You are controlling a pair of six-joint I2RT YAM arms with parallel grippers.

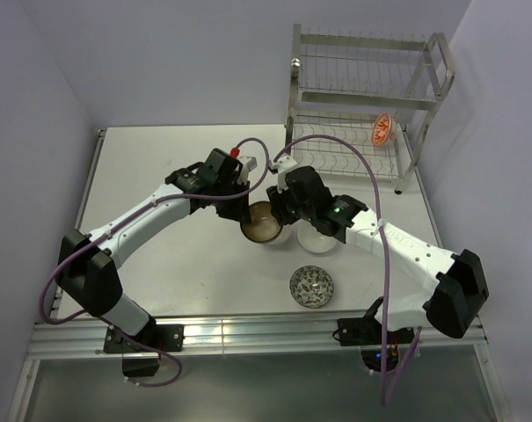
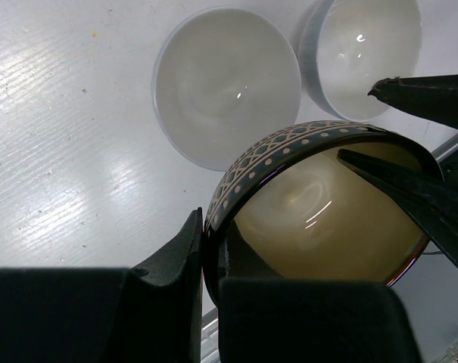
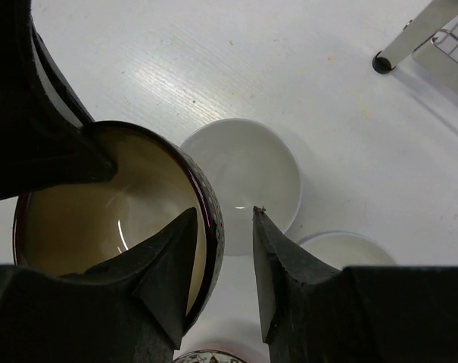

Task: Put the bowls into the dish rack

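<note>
The dark brown bowl (image 1: 261, 221) with a tan inside is held off the table at mid-table. My left gripper (image 1: 239, 208) is shut on its rim (image 2: 210, 249). The bowl fills only part of the left wrist view (image 2: 319, 215). My right gripper (image 1: 287, 209) is open (image 3: 225, 218). One finger is inside the brown bowl (image 3: 100, 219) and one outside, astride the rim and not pinching it. Two white bowls (image 2: 227, 87) (image 2: 361, 49) sit below, also in the right wrist view (image 3: 247, 170) (image 3: 346, 249). The grey-white patterned bowl (image 1: 312, 287) is nearer the front. The orange-red bowl (image 1: 382, 130) stands in the dish rack (image 1: 367, 97).
The rack stands at the table's back right; one of its feet (image 3: 380, 62) shows in the right wrist view. The two arms meet over the bowls at mid-table. The table's front rail (image 1: 248, 330) runs along the near edge.
</note>
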